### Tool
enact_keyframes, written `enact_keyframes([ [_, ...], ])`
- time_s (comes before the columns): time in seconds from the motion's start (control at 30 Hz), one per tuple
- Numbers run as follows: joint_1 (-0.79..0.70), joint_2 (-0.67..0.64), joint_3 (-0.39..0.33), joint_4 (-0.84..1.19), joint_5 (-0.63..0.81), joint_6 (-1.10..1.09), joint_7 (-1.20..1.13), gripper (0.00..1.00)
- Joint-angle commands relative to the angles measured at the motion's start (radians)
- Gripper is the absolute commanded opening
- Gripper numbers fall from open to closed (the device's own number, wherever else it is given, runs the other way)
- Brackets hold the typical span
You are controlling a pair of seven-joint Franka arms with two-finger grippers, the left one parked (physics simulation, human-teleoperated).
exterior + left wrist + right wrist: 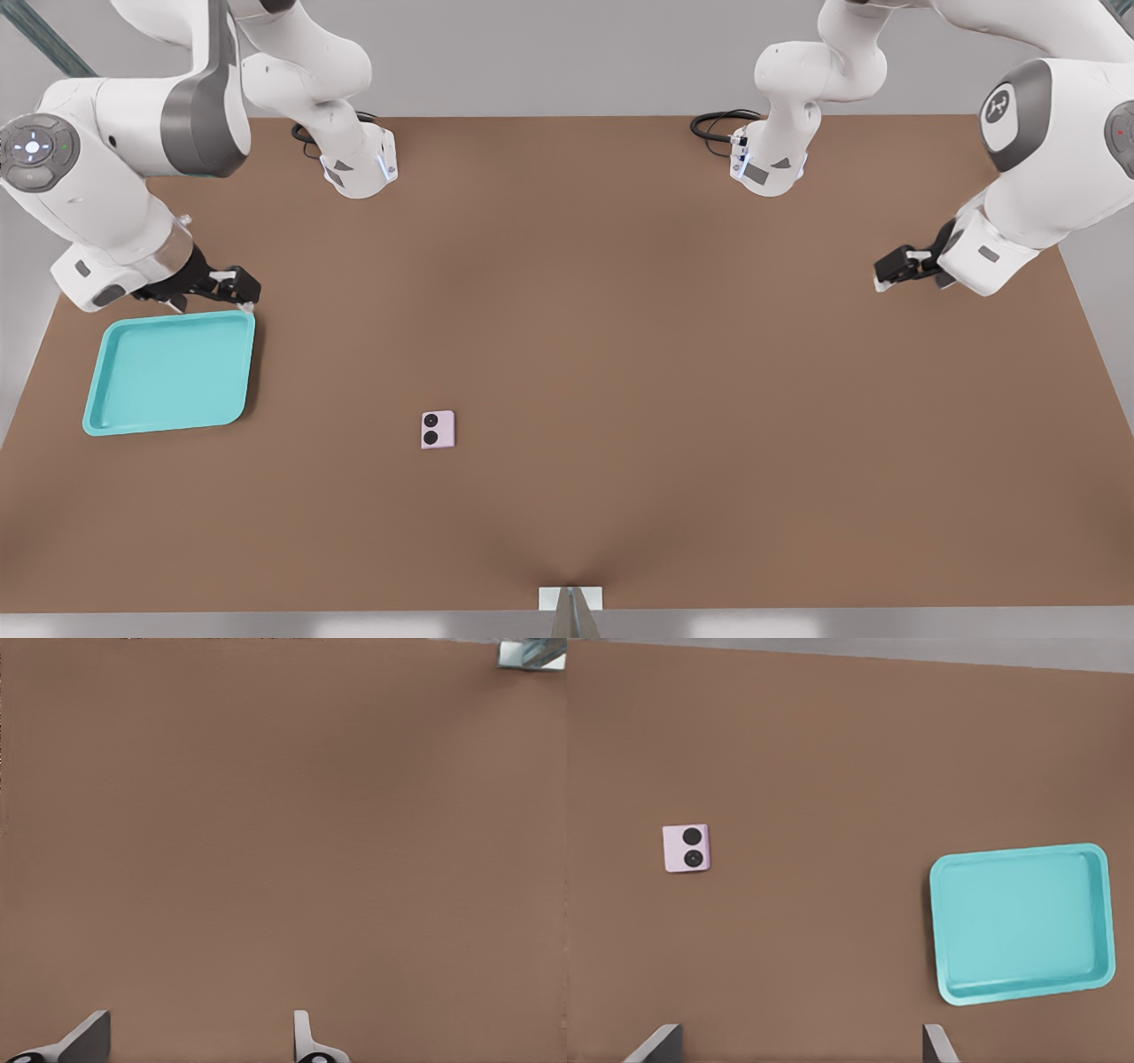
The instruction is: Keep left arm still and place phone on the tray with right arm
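The pale pink phone [438, 430] lies flat on the brown table, its two black lenses facing up; the right wrist view also shows the phone [687, 849]. The turquoise tray [99, 400] rests empty at the front view's left, well apart from the phone, and the tray [948, 930] shows in the wrist view too. My right arm's gripper [213, 297] hovers over the tray's far right corner. It is open, and its fingertips [660, 1041] stand wide apart with nothing between them.
Two arm bases [359, 164] [766, 164] with black cables stand at the table's far edge. The parked left arm [1019, 177] hangs over the front view's right side. A small white bracket [570, 598] sits at the table's near edge.
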Motion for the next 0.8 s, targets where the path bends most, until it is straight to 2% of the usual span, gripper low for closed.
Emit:
enact_keyframes([
  [0.0, 0.011, 0.003, -0.007, -0.001, 0.027, 0.031, 0.018, 1.0],
  [0.13, 0.009, 0.091, 0.033, 0.002, 0.061, 0.085, 0.04, 1.0],
  [0.2, 0.027, 0.174, 0.036, 0.014, 0.061, 0.137, 0.037, 1.0],
  [0.3, 0.035, 0.288, 0.082, 0.026, 0.062, 0.277, 0.044, 1.0],
  [0.4, 0.092, 0.415, 0.084, 0.016, 0.056, 0.422, 0.129, 1.0],
  [0.53, 0.136, 0.523, 0.087, 0.017, 0.061, 0.606, 0.267, 1.0],
  [0.77, 0.153, 0.661, 0.097, -0.041, 0.062, 0.847, 0.293, 1.0],
])
